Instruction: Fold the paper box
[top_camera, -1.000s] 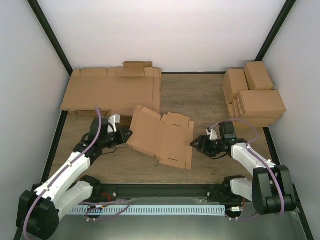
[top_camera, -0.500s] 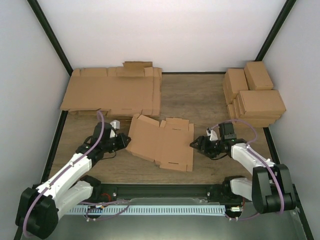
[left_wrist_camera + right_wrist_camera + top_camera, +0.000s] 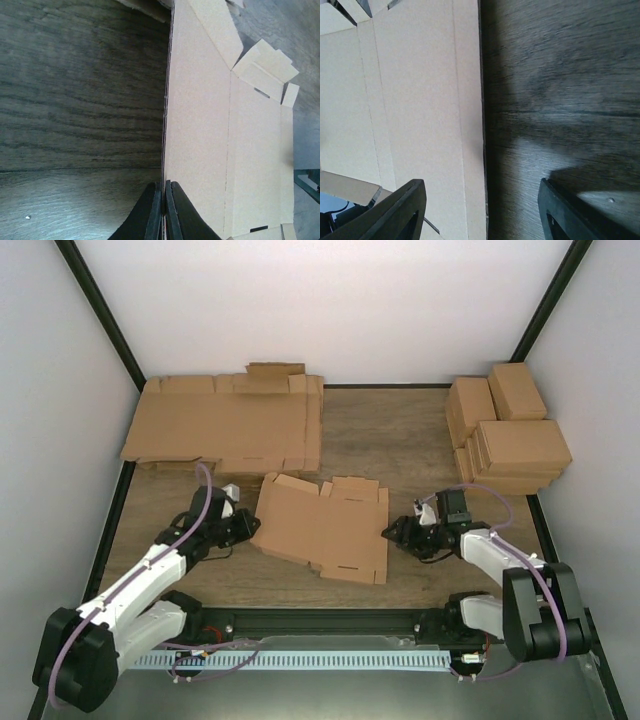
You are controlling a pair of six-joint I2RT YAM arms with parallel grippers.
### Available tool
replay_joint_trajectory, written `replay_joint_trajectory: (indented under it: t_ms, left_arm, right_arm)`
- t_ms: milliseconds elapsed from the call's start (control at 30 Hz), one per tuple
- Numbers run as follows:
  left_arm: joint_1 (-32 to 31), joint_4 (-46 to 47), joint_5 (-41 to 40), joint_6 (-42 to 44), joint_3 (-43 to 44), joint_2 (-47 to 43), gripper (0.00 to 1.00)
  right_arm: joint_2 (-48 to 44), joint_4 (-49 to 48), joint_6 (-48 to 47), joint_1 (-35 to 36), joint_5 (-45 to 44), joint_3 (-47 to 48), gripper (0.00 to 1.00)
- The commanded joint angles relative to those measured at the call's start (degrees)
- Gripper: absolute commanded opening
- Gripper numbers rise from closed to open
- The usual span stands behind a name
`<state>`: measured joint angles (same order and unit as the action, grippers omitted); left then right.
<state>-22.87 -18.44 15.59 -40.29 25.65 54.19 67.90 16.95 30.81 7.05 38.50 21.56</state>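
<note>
- Left claw (image 3: 163,186) pinches the paper box (image 3: 322,528) by its edge; the flap (image 3: 197,110) ahead has dropped flat.
- Right claw (image 3: 481,186), spread, straddles the opposite edge; folding likely restarts.

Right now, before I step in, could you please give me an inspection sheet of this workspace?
Surface: wooden table, no damage seen.
Job's things: paper box, unfolded sheet at centre.
Clutter: pile of flat sheets back left; finished boxes stacked back right.
Hands: left hand shut on the box's left edge; right hand open, straddling its right edge.
Cables: purple cables along both arms, not snagged.
Surroundings: white walls, black frame posts.
</note>
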Motion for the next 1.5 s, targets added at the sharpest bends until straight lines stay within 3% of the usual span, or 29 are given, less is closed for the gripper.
replay_joint_trajectory:
  t_ms: [0,167,600,800,1100,1233,1467]
  left_arm:
    - [-0.16,0.42,-1.09,-0.58,-1.45,1.06,0.05]
    - [-0.18,1.36,-0.4,-0.42,-1.65,2.65,0.05]
    - [-0.31,2.99,1.58,-0.69,-2.33,4.54,0.05]
    - [-1.26,4.16,1.87,-1.29,-2.32,5.1,0.05]
    - [-3.55,5.79,1.93,-1.32,-1.68,8.11,0.07]
    - [-5.39,6.38,0.99,-2.01,-0.54,9.19,0.09]
    - [-8.9,4.43,-1.02,-3.56,3.25,7.85,0.11]
  right_arm:
    - [1.22,-2.94,-0.23,1.18,0.78,-0.35,0.63]
    - [2.54,-4.22,-0.41,1.3,1.35,-0.33,0.6]
    - [4.68,-5.18,-1.2,2.03,1.5,0.65,0.39]
    - [5.53,-4.81,-1.95,2.24,2.37,1.57,0.37]
    - [4.42,-1.04,-3.48,2.26,1.28,4.71,0.17]
    - [3.67,1.56,-4.34,2.26,1.5,7.84,0.01]
    - [2.53,8.7,-4.91,2.27,1.36,14.15,0.01]
